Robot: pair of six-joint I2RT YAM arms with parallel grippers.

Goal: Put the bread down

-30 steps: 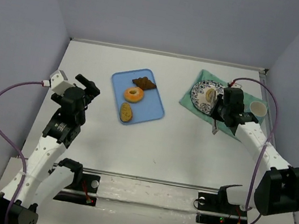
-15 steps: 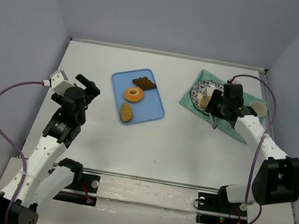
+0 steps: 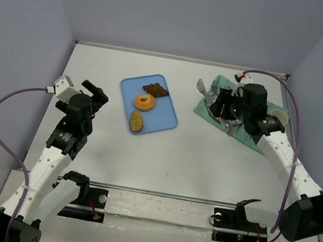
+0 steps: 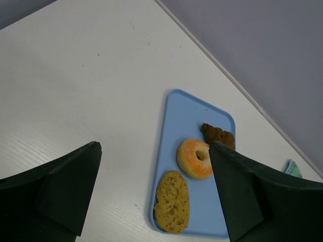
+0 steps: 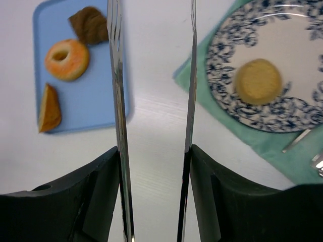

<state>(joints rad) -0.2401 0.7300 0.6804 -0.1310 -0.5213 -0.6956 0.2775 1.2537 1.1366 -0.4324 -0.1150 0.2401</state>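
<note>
top view: blue tray [image 3: 162, 118] sits mid-desk [image 3: 203, 165] with a donut [image 3: 144, 101] on it, and the right arm [image 3: 275, 146] reaches over the green cloth [image 3: 205, 111]. left wrist: left fingers [image 4: 65, 186] spread wide, nothing between them, up above the desk near the tray. right wrist: right fingers [image 5: 115, 60] hold open, empty metal tongs, and the bread [image 5: 258, 80] lies on the patterned plate [image 5: 298, 113], off to one side of them, not touching.

- Soft, even overhead light; the white table [image 3: 192, 157] is bright.
- Shadows are faint: a soft one edges the blue tray [image 5: 96, 108] in the right wrist view.
- The bread [image 5: 258, 81] looks slightly soft; the metal tongs [image 5: 116, 101] show streaky reflections.
- The left wrist's dark fingers [image 4: 55, 196] are blurred and underlit.
</note>
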